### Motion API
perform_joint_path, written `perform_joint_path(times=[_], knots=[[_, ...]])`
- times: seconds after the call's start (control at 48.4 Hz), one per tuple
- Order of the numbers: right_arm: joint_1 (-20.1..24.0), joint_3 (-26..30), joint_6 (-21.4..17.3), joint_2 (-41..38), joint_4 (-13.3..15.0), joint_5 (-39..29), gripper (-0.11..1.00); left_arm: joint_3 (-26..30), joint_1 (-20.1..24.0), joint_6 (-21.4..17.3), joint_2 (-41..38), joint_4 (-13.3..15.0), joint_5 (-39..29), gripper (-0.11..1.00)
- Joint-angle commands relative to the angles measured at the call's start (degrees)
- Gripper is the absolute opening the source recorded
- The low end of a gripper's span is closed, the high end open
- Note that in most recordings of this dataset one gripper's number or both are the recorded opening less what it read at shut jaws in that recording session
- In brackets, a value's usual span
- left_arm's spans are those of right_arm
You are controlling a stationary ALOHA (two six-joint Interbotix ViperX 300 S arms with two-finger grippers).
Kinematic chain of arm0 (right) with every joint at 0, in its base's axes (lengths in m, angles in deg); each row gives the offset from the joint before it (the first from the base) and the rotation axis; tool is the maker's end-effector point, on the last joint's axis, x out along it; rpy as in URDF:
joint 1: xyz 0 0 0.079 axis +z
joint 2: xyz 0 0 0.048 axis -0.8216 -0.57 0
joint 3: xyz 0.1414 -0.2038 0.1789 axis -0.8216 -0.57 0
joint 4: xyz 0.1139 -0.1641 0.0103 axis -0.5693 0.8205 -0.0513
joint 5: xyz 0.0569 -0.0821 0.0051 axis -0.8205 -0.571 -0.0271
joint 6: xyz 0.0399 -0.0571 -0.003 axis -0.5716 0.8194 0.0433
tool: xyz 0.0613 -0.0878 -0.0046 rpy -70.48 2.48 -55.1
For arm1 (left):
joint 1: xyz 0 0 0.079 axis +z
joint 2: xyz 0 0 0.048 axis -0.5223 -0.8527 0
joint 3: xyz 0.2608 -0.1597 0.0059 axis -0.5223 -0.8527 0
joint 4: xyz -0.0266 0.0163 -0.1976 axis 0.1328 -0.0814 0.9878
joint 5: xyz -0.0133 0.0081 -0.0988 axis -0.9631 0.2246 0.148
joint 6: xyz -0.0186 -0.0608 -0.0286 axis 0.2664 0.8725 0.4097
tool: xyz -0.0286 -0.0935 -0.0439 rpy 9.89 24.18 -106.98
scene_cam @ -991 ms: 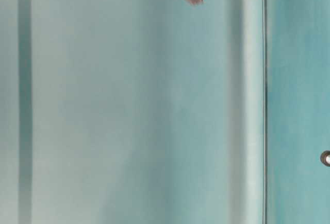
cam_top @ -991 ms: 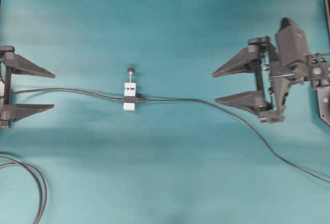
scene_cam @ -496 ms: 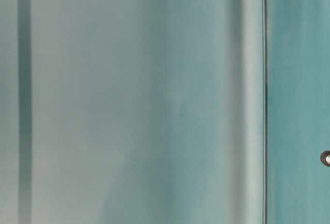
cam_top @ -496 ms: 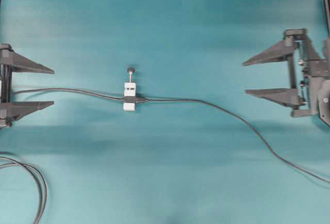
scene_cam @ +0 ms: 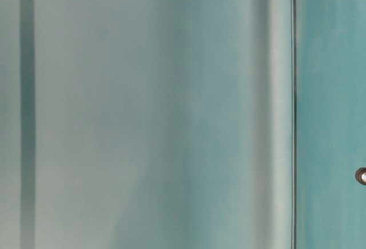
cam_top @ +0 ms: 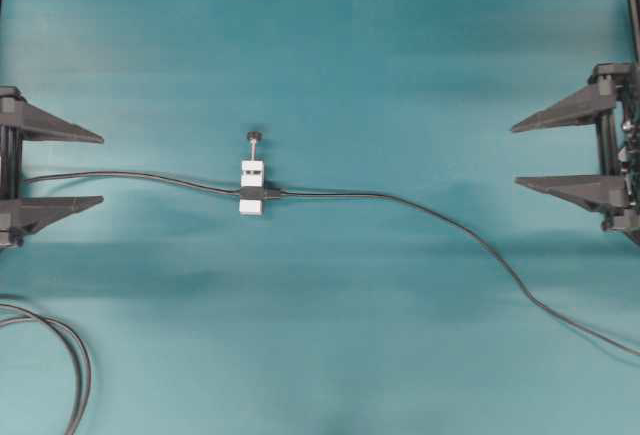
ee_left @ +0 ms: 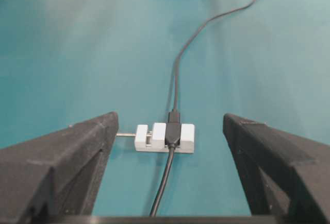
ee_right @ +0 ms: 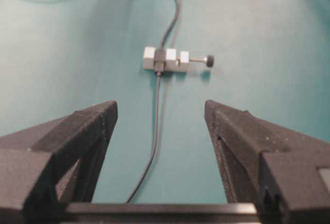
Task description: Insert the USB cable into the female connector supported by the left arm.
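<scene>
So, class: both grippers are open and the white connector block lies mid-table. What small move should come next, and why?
Probably none on the parts: just park both arms. The USB cable looks seated in the female connector, which lies on the table. The left gripper and right gripper stand open, well apart from it, holding nothing.

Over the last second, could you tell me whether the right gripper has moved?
Yes. The right gripper has pulled back toward the overhead view's right edge, away from the unmoved female connector.
</scene>
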Motion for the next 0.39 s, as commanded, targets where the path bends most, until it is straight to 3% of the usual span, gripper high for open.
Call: perform_joint_path(times=[0.0,0.227,0.372], knots=[[0.0,0.0,0.0,1.1,0.1,-0.6,0.74,0.4,-0.1,0.1,-0.3,0.0,0.3,0.92],[0.0,-0.4,-0.1,2.2,0.2,-6.6,0.74,-1.1,-0.1,0.1,-0.3,0.0,0.3,0.92],[0.0,-0.5,-0.1,2.2,0.1,-6.8,0.74,-2.1,-0.1,0.1,-0.4,-0.1,0.5,0.92]])
